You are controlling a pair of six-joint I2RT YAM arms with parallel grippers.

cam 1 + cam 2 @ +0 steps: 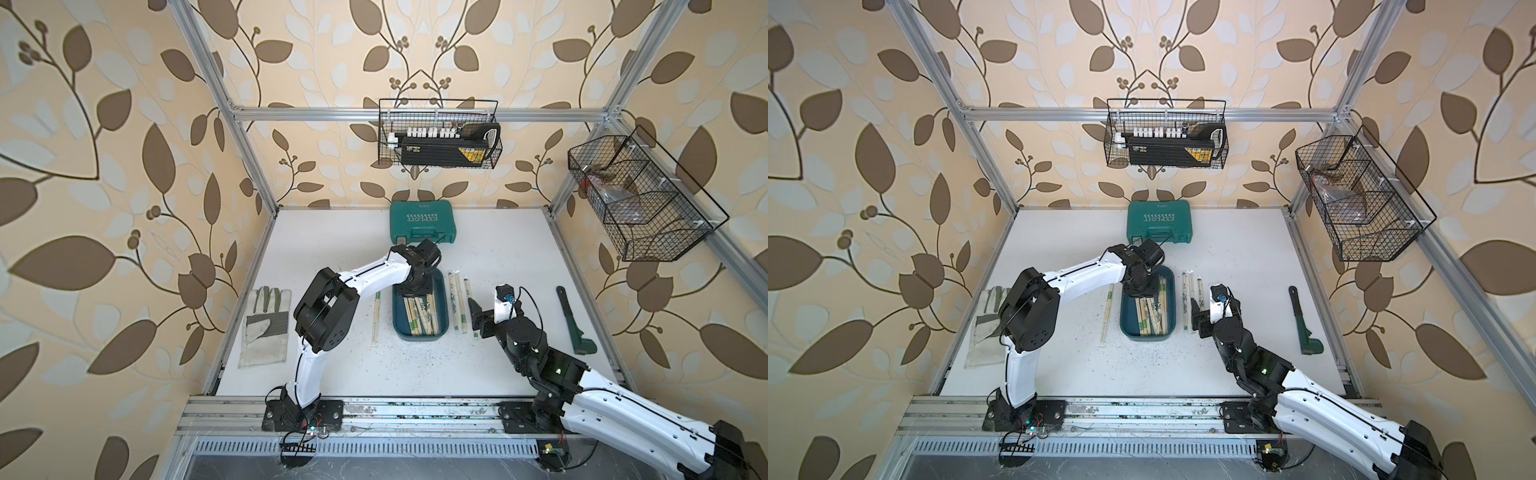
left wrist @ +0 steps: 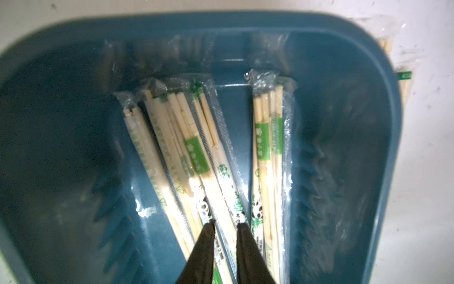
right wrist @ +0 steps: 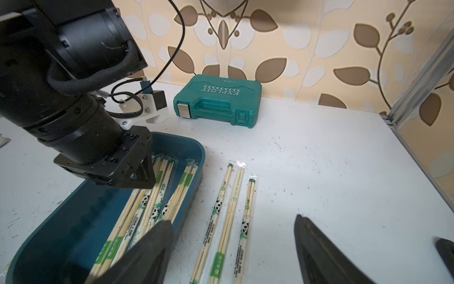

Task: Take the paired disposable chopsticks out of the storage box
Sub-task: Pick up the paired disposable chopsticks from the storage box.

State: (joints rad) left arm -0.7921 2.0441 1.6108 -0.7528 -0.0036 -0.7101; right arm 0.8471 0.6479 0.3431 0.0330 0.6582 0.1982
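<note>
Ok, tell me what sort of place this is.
Probably a robot test cell, not a real room: an aluminium frame stands before wallpapered walls, two arms are bolted to a rail at the table's front, and a wire basket hangs from the frame.

Robot lab test cell: aluminium frame (image 1: 311, 113), leaf-patterned wallpaper (image 1: 104, 166), white worktop (image 1: 415, 365), robot arms (image 1: 374, 274) bolted to a rail (image 1: 415, 411).

Under its own wrist (image 1: 419, 266), the left gripper (image 2: 226, 222) and the far end of the storage box (image 1: 420, 336) were hidden in both top views. In the left wrist view its fingers (image 2: 204, 253) ran off the picture's edge, the box's far wall was blurred, and whether they pinched the paired disposable chopsticks (image 2: 208, 186) could not be told.
</note>
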